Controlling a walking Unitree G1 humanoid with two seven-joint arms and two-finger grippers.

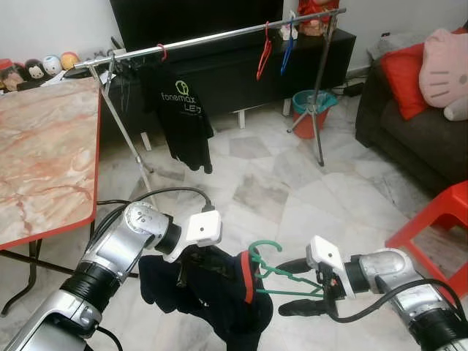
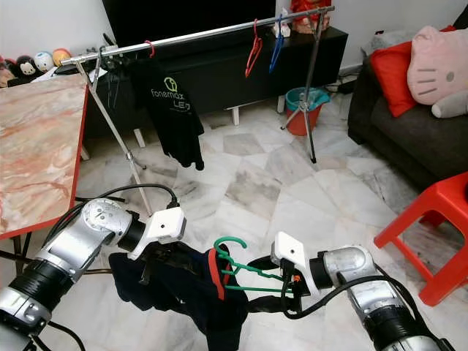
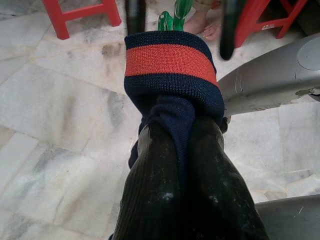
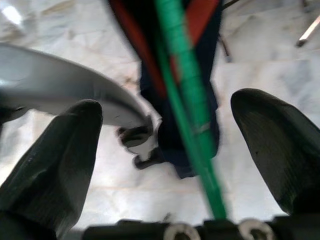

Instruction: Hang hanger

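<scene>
At the far left a marble-patterned tabletop (image 1: 44,153) with a red edge is seen, with small round toys (image 1: 36,67) lined up behind it. A metal clothes rail (image 1: 212,36) is stretched across the back of the room on crossed legs; a black T-shirt (image 1: 183,117) with pale lettering is hung near its left end, and a red hanger (image 1: 264,53) and a blue hanger (image 1: 289,45) are hung side by side near its right end.

In the foreground, the left gripper (image 1: 196,265) is held high over the pale tiled floor (image 1: 263,190), and its jaws are clenched on a dark navy garment (image 1: 219,292) with a red band; in the left wrist view the knitted cloth (image 3: 172,75) is seen bunched tightly between the two black fingers (image 3: 150,190).

Just to the right, a green hanger (image 1: 274,274) is threaded into the garment's neck, with its hook (image 1: 257,252) standing above the cloth. The right gripper (image 1: 300,287) is placed at the hanger's right end, jaws spread apart, with the green bar (image 4: 192,115) passing between the fingers (image 4: 55,155) without being pinched.

Further right, a teal-lined red bin (image 1: 313,110) is stood by the rail's leg, a dark sofa (image 1: 409,139) with a red cushion (image 1: 406,77) and a pink plush toy (image 1: 442,69) is seen, and a red plastic stool (image 1: 439,223) is set at the right edge.
</scene>
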